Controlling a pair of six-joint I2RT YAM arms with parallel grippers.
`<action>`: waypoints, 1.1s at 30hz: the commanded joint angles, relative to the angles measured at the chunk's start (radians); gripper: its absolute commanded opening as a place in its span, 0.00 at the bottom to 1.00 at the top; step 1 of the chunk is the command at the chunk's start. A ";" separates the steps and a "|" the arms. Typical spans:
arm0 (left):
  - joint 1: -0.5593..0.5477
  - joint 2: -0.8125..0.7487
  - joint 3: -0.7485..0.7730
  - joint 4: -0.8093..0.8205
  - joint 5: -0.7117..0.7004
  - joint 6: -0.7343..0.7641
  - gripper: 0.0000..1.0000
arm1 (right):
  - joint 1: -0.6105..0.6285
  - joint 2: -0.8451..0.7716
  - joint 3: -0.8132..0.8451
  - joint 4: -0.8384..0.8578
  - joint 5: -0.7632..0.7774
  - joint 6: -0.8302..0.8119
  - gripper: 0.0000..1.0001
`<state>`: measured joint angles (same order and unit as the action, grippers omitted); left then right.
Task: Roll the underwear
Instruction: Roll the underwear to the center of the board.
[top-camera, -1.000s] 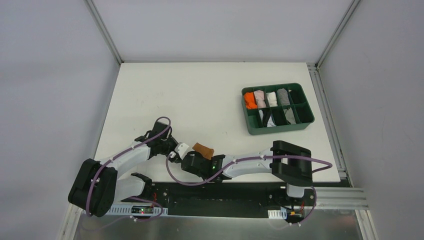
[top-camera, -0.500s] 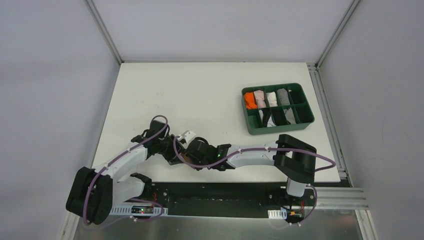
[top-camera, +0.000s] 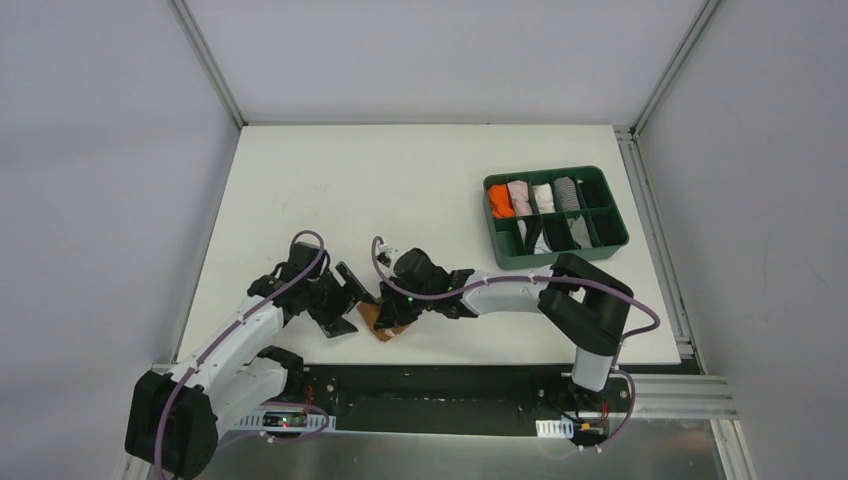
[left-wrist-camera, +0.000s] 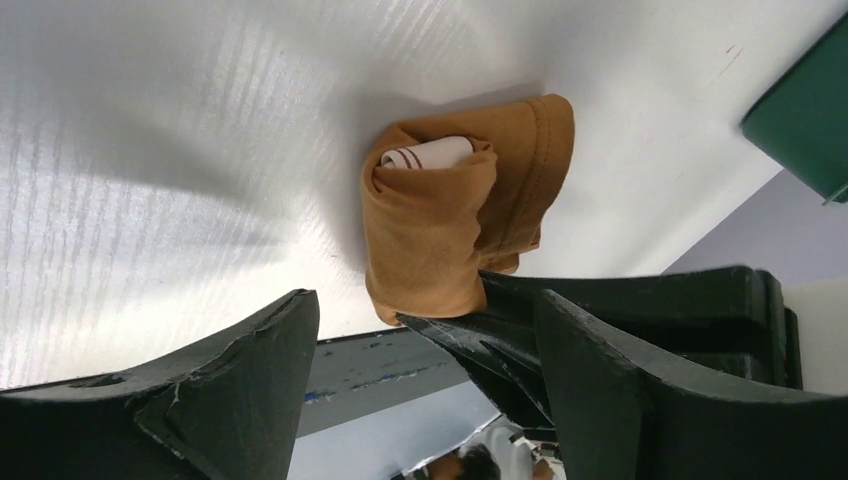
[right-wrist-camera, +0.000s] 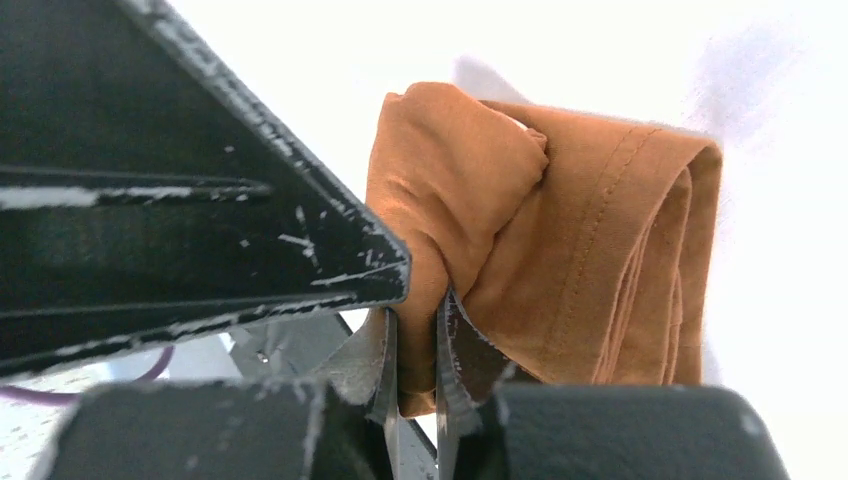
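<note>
Soft tan-brown cloth underwear (left-wrist-camera: 450, 220), bundled near the white table's (top-camera: 400, 180) front edge, is pinched by the right gripper (right-wrist-camera: 412, 330); the left gripper (left-wrist-camera: 415, 312) is spread wide beside it. Rolling is judged nearly finished; tightening, then release, is called for.

From above, the right pincer (top-camera: 388, 314) covers most of the underwear (top-camera: 378, 329); only a tan corner shows. The left wrist view cuts off the green tray (left-wrist-camera: 805, 115) and hides the cloth's lower end behind that pincer.
</note>
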<state>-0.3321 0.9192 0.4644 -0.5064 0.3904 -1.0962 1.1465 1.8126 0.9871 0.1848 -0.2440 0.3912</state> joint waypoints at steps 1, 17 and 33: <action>0.008 -0.044 0.003 -0.031 -0.012 0.008 0.83 | -0.030 0.045 -0.025 0.018 -0.150 0.099 0.00; 0.007 -0.011 -0.150 0.216 0.071 -0.066 0.79 | -0.155 0.081 -0.199 0.378 -0.369 0.323 0.00; 0.007 0.155 -0.103 0.253 0.061 -0.031 0.00 | -0.142 -0.064 -0.218 0.218 -0.240 0.241 0.46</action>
<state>-0.3321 1.0374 0.3466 -0.2211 0.4812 -1.1561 0.9848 1.8725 0.7856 0.5758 -0.5968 0.7181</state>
